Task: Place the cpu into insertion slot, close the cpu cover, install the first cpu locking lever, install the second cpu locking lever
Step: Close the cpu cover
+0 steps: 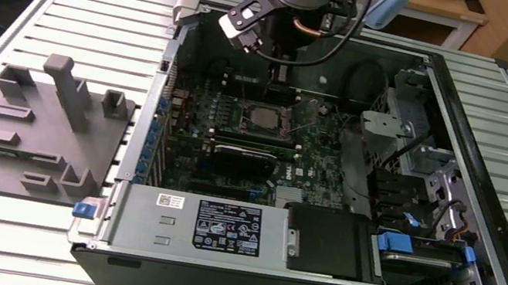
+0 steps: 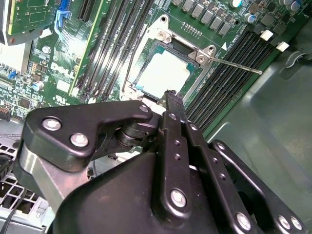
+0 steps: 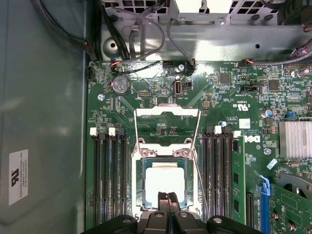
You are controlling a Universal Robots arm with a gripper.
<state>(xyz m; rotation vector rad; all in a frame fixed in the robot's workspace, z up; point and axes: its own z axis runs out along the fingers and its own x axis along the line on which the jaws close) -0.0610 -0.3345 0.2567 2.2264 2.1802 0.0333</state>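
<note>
Where the chip (image 3: 165, 181) lies: flat in the socket (image 3: 146, 155).
Cover (image 3: 166, 112): swung open, beside the socket.
Pincer (image 3: 168, 196): tips together, empty, at the chip's edge.

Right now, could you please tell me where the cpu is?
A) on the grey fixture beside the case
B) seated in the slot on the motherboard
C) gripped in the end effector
B: the cpu lies flat inside the slot, its bright metal top showing in both wrist views.
</note>
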